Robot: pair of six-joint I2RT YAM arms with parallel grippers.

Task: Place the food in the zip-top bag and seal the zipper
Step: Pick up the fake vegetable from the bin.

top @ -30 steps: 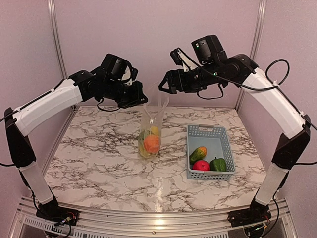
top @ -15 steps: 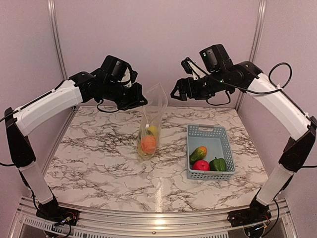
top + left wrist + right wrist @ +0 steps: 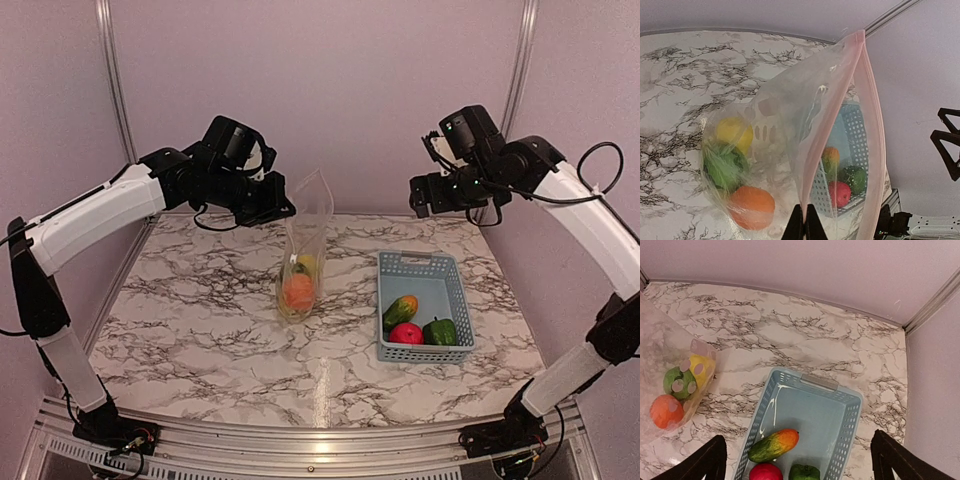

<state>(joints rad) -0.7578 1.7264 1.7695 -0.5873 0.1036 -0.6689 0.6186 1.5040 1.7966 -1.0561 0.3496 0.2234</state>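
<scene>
Left end effector [image 3: 284,208] was pinched on the zipper [image 3: 824,135], so the zip-top bag [image 3: 310,230] was hung mouth-up; right end effector [image 3: 421,195] was spread wide, empty.

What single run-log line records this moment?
left gripper: shut on zip-top bag rim; right gripper: open, empty; in bag: orange, yellow toy, green toy; in basket: mango, apple, green pepper; zipper: open

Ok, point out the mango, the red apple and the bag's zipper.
mango [image 3: 774,445], right wrist view, middle of its body
red apple [image 3: 405,333], top external view, its upper face
zipper [image 3: 836,102], left wrist view, midway along the pink strip
</scene>
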